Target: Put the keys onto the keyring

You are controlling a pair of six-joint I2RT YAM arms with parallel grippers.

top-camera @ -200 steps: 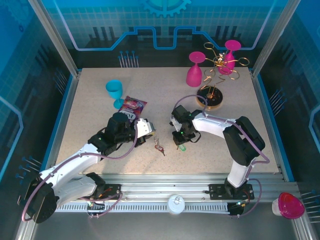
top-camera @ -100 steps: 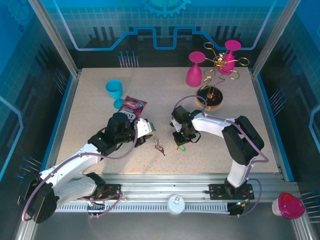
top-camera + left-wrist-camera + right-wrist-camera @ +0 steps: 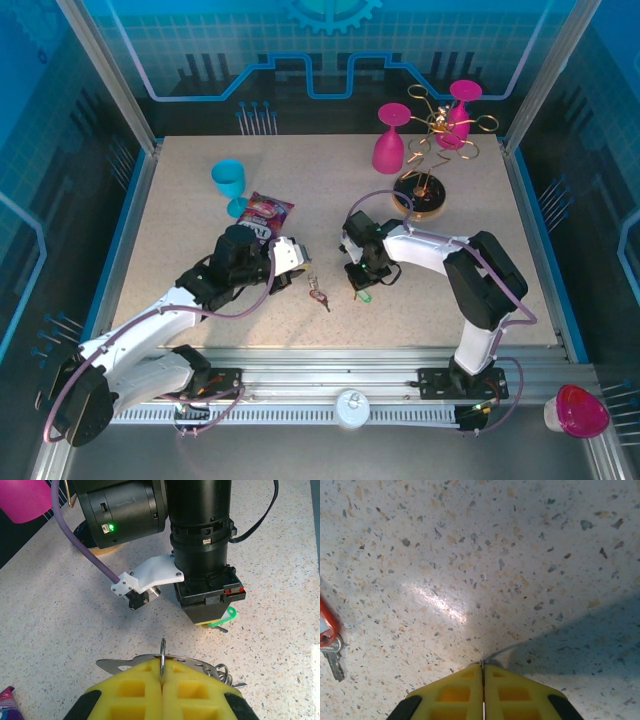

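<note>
The change is in the right hand (image 3: 483, 677): over the last second its jaws draw in from partly open to pressed together, while the arm hardly shifts over the surface (image 3: 470, 555). Its yellow pads now meet with a thin sliver of metal caught in the seam. From the left wrist, the green tag of the green-tagged key (image 3: 224, 619) pokes out just under its tip, so it appears to have pinched that key. The left hand (image 3: 162, 680) stays as it was, fully closed on the keyring (image 3: 117, 664), holding the flat loop raised, just in front of the right hand. The red-tagged key (image 3: 326, 625) lies loose on the surface near them. I judge the pickup made and the threading next: lifting the key and bringing it to the ring's opening
</note>
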